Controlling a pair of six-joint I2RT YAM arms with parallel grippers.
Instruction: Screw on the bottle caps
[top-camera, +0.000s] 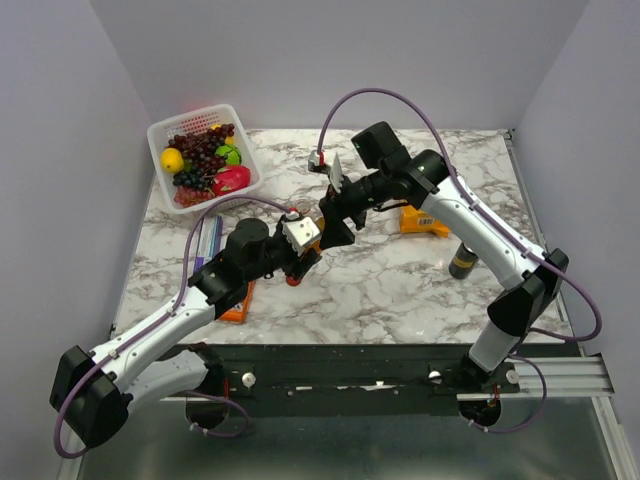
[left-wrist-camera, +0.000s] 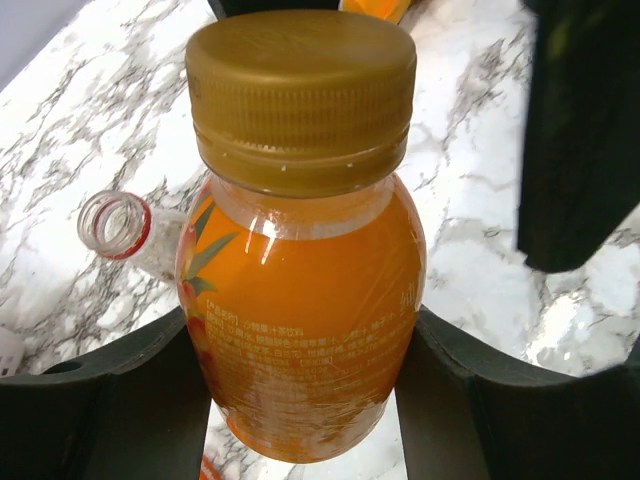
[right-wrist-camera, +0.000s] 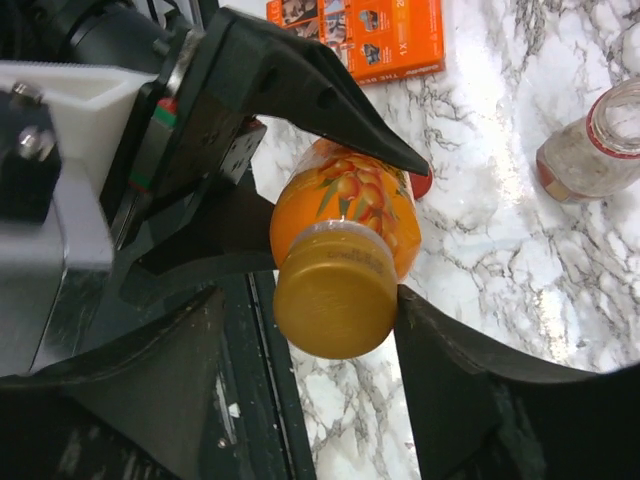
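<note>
My left gripper (left-wrist-camera: 305, 385) is shut on the body of the orange bottle (left-wrist-camera: 300, 320), held above the table and tipped toward the right arm. A gold cap (left-wrist-camera: 300, 95) sits on its neck. Around that cap (right-wrist-camera: 335, 305) stands my right gripper (right-wrist-camera: 310, 345), open: its left finger is clear of the cap and its right finger is at the cap's edge. In the top view the two grippers meet at mid-table (top-camera: 318, 238). The clear bottle (right-wrist-camera: 600, 140) stands upright on the marble, uncapped. A red cap (right-wrist-camera: 423, 186) lies on the table just beyond the left gripper's finger.
A white basket (top-camera: 160, 135) of fruit stands at the back left. A black can (top-camera: 461, 260) stands on the right, with an orange box (top-camera: 425, 222) behind it. Another orange box (top-camera: 235, 305) and a flat purple pack (top-camera: 208, 240) lie on the left.
</note>
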